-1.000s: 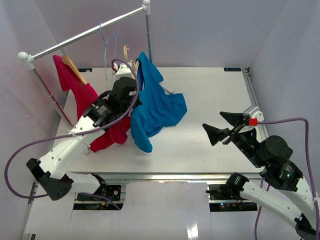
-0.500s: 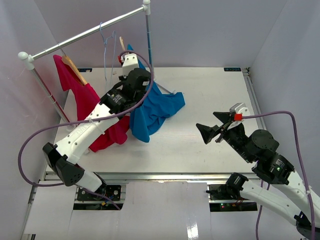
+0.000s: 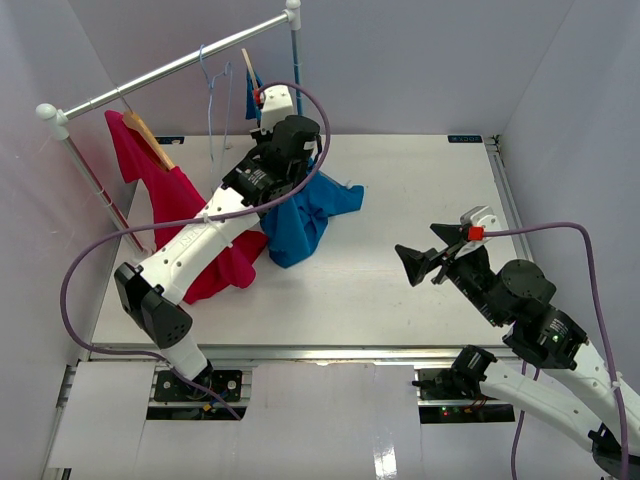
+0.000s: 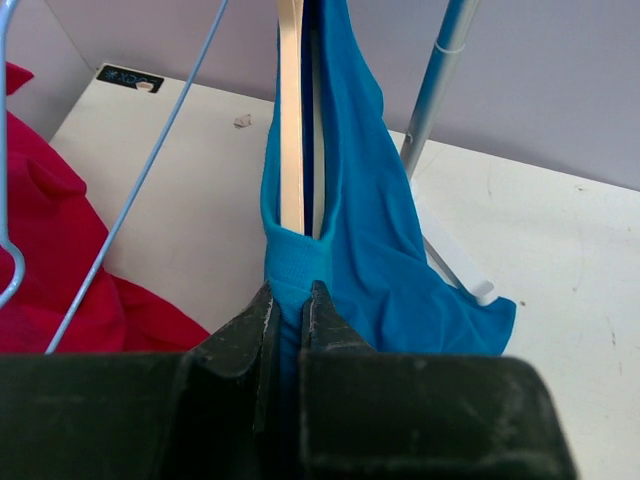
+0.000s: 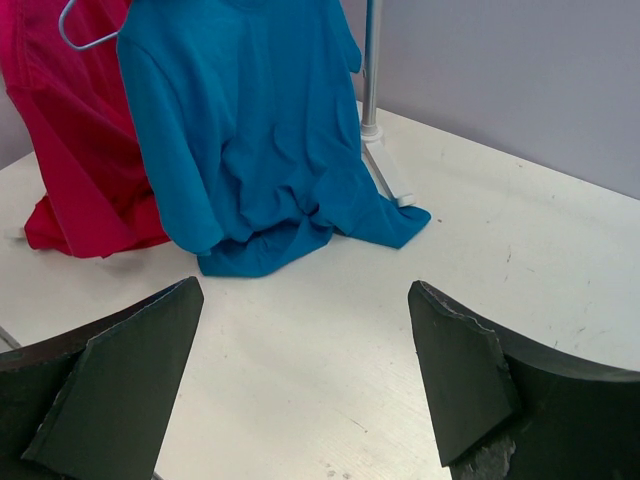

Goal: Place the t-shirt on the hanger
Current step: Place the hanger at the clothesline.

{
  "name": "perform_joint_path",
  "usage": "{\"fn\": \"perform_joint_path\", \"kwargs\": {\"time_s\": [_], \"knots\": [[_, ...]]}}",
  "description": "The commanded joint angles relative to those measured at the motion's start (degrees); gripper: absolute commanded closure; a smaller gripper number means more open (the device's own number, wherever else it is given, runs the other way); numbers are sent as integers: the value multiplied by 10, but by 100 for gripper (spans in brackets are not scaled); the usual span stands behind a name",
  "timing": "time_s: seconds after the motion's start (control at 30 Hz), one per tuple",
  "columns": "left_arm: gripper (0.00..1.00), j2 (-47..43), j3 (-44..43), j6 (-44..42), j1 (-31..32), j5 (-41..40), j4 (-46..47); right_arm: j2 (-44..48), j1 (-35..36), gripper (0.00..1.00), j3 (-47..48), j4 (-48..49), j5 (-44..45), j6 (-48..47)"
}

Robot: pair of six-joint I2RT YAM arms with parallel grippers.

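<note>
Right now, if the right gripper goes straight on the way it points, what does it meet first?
The right gripper would cross open table, then probably meet the t-shirt at its trailing hem; depth is unclear.
</note>
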State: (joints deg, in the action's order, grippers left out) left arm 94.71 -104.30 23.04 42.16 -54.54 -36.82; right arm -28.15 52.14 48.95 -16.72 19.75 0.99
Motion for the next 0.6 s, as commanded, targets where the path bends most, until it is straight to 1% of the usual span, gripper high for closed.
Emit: {"fn": "perform_joint_path", "kwargs": {"time_s": [0.0,0.2,0.33,0.43,0.57], "knots": [[100,5,-50,-44,-18,-49,56,13,2,10,6,-3,17,-7],[100,20,-75,-58,-28,-48,68,48,2,10,-3,-5,27,-7],[100,21,-66,-109,-32,-39,130,49,2,10,-2,-9,36,-7],[100,44,-92,-139,-39,-47,137,49,1,10,1,-14,31,-7],[100,59,-107,-151,-53,-35,144,50,2,10,-4,-17,32,-7]]}}
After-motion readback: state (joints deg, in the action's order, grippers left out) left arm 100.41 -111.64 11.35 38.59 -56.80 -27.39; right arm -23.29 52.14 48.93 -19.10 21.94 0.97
